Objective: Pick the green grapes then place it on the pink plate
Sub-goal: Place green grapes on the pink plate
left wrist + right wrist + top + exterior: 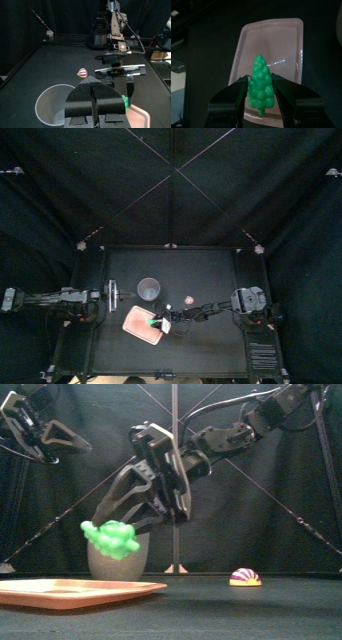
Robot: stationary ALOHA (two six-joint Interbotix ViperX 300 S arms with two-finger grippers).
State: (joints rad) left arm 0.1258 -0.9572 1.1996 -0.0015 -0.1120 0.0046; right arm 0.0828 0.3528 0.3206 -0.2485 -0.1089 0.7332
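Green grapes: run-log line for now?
right pincer: shut on green grapes | position: over pink plate, not touching | left pincer: shut, idle at left

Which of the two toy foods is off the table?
The green bunch of grapes, held in the right gripper over the flat pink tray; the small striped toy lies on the table.

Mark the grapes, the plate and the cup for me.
Grapes (260,86): right wrist view, middle of the bunch.
Plate (271,42): right wrist view, bare floor beyond the grapes.
Cup (118,569): front view, its outer wall.
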